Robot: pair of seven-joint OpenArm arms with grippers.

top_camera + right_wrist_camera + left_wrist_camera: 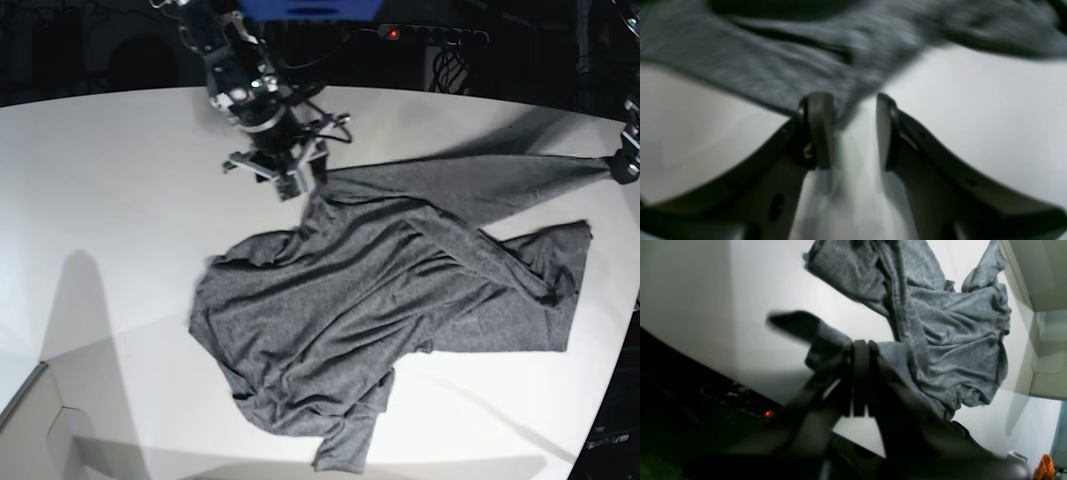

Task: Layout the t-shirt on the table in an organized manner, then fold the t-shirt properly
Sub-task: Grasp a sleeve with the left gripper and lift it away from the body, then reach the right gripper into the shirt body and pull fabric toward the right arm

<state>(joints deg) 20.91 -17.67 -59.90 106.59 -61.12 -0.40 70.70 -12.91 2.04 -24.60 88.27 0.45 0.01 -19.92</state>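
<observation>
Left gripper (860, 350): your jaws are pressed together on a fold of the t-shirt (400, 300). In the left wrist view a dark flap of cloth sticks out past the fingertips to the left, and the rest of the shirt trails away from the tips, up and to the right.

Left gripper in the base view: you see it only at the right edge (628, 165), with a stretched sleeve of the shirt running to it; the sleeve's shadow on the table suggests it is lifted there.

Right gripper (850, 130): your jaws stand apart with a clear gap between the two fingers (820, 130). Bare white table (973, 116) shows through the gap.

Shirt relative to the right jaws: a hem edge of grey fabric lies just ahead of the fingertips and crosses in front of the left finger. The view is blurred, so you cannot tell whether the finger touches the cloth. Nothing sits between the jaws.

Right gripper in the base view (290, 180): it hangs at the far edge of the shirt, near the neck area.

T-shirt: it lies wrinkled on the table's middle, body spread wide, with folds along its near and right edges.

Table (110, 200): white, bare left of the shirt.
</observation>
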